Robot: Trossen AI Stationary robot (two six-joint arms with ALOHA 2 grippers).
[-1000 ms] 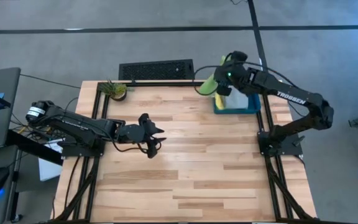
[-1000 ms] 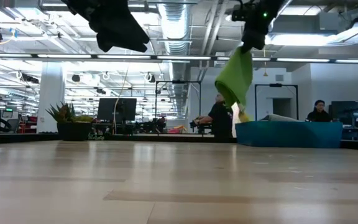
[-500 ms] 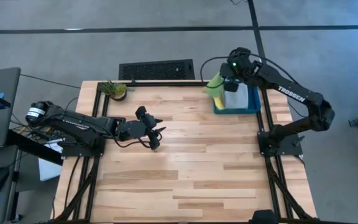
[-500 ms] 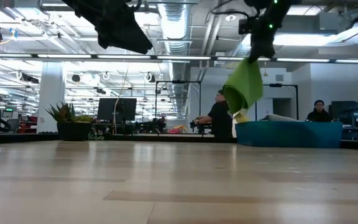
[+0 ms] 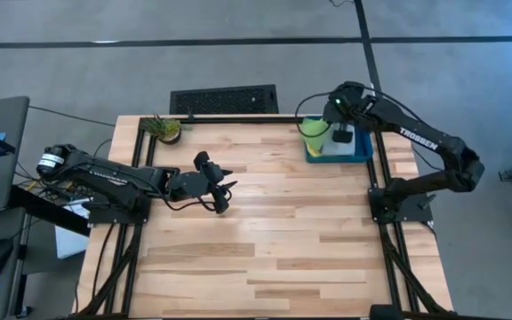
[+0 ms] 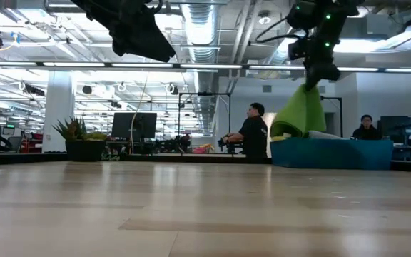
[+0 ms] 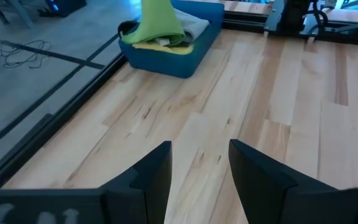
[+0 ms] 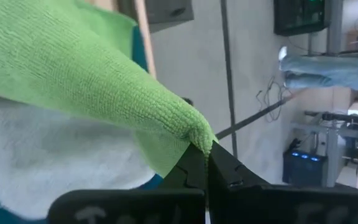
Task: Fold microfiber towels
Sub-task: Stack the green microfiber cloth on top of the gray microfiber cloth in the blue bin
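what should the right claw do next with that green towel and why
Probably lower the lime green towel the rest of the way into the bin. The right claw is shut on one corner, yet the cloth's lower end sits in the bin, while the left claw waits open over the table.

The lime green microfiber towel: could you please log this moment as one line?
right gripper: jaws shut on lime green microfiber towel over teal-blue bin | left gripper: jaws open, empty, above wooden table
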